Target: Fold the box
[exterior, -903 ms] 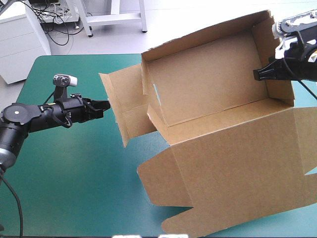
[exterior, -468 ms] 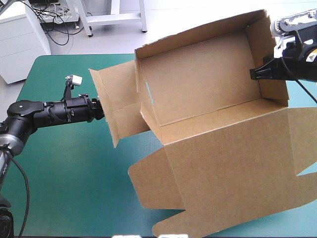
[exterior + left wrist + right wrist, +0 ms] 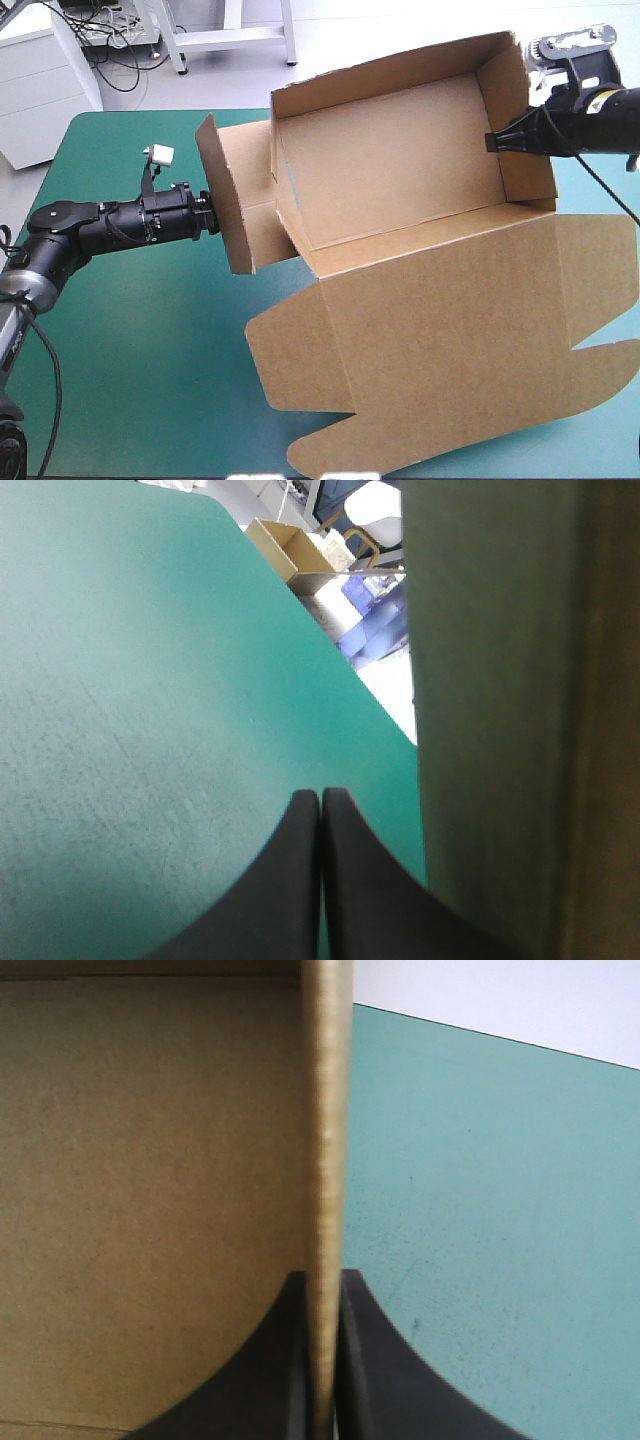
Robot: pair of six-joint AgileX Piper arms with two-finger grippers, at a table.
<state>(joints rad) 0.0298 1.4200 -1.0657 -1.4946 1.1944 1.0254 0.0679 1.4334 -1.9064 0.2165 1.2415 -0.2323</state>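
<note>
Brown box point(image 3: 400, 170), side flap point(image 3: 236, 205) now steeper.

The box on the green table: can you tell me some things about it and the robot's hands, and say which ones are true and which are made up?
1. The right gripper pinches a wall of the box. True.
2. The left gripper is wide open. False: its black fingers are shut together, beside the side flap, not around it.
3. The lid covers the box. False: the lid is spread out flat on the near side, and the box is open.
4. Nothing is inside the box. True.
</note>
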